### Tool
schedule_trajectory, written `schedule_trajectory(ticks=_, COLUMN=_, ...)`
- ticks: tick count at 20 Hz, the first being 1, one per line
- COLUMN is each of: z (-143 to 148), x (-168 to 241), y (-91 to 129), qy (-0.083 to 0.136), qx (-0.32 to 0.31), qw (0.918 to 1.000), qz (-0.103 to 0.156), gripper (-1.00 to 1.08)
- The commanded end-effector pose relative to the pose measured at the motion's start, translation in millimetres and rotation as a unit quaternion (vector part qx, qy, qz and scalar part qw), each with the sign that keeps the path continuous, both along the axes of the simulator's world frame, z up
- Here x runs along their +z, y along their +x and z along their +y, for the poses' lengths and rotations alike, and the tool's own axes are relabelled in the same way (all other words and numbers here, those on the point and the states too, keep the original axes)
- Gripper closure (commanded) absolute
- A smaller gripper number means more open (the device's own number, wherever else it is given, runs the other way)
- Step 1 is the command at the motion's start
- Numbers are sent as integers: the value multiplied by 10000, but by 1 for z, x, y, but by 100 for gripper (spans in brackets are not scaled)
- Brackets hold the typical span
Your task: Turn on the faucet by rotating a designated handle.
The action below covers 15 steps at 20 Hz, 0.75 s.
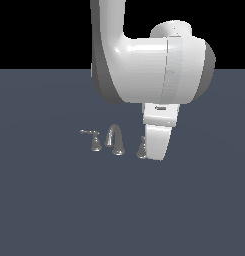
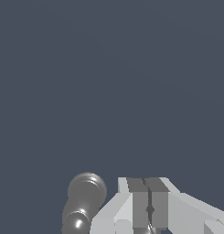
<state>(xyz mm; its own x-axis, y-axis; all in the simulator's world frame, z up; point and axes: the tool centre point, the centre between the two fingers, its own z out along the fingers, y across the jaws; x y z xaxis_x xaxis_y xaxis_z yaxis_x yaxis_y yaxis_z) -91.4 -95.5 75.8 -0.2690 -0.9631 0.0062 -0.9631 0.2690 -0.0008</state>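
Observation:
The faucet is a tiny chrome set on the dark floor: an arched spout (image 1: 115, 140), a handle whose lever points to the exterior view's left (image 1: 95, 142), and the designated handle (image 1: 141, 148). Only that handle's flared base shows, since my white hand covers its lever side. My gripper (image 1: 155, 153) hangs right beside this base, low over the floor. In the wrist view the handle's bell-shaped base (image 2: 85, 197) lies just beside my gripper (image 2: 150, 208). The two fingers (image 2: 139, 205) are pressed together with only a thin seam between them. The lever is hidden.
The large white arm (image 1: 144, 65) fills the upper middle of the exterior view above the faucet. Plain dark grey floor (image 1: 54, 210) spreads around the set on all sides.

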Motion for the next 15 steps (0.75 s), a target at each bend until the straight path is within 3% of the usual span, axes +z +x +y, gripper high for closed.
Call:
schedule_trajectory(ticks=1, z=31, x=1, y=0, qy=30, qx=196, qw=9998, qz=-5, gripper=108)
schedule_trajectory(ticks=2, z=31, x=1, y=0, qy=30, qx=196, qw=9998, qz=-5, gripper=108)
schedule_trajectory(ticks=3, z=6, x=0, y=-3, qy=0, qx=-16, qw=10000, qz=8, gripper=108)
schedule_trajectory(ticks=15, z=70, x=1, y=24, qy=30, qx=195, qw=9998, qz=-4, gripper=108)
